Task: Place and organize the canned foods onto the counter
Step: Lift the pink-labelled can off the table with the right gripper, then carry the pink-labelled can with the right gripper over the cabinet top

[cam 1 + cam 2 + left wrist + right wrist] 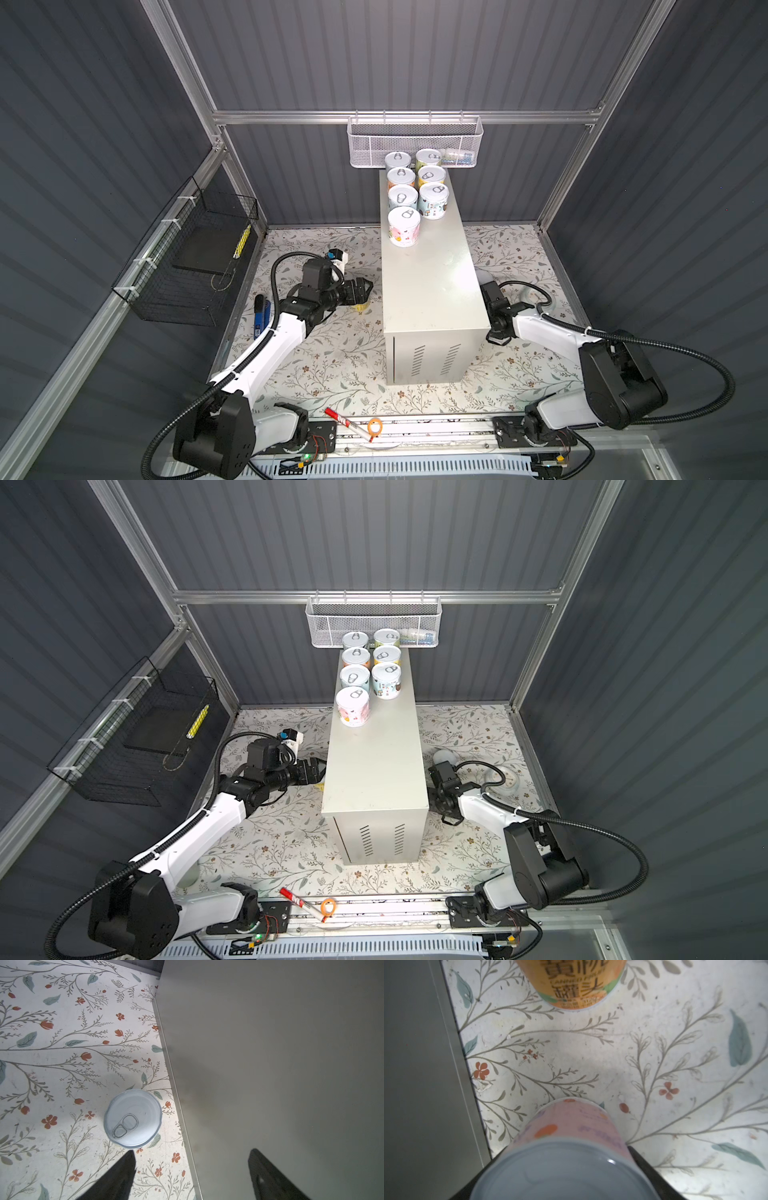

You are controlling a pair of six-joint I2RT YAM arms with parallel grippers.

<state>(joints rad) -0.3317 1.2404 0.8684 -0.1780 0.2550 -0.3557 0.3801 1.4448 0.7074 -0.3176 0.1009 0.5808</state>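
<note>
Seven tins [402, 196] stand in two rows at the far end of my cream table [432, 291], a pink tin [571, 1124] sits on the floral mat [654, 1043] between the fingers of my right end effector [563, 1153], though I cannot tell whether they grip it, and my left end effector [192, 1151] gapes empty just short of a silver-lidded tin [133, 1118].

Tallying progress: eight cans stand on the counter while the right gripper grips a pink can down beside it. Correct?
No: seven cans stand on the counter, as both top views show. The right gripper does grip a pink can down beside it.
</note>
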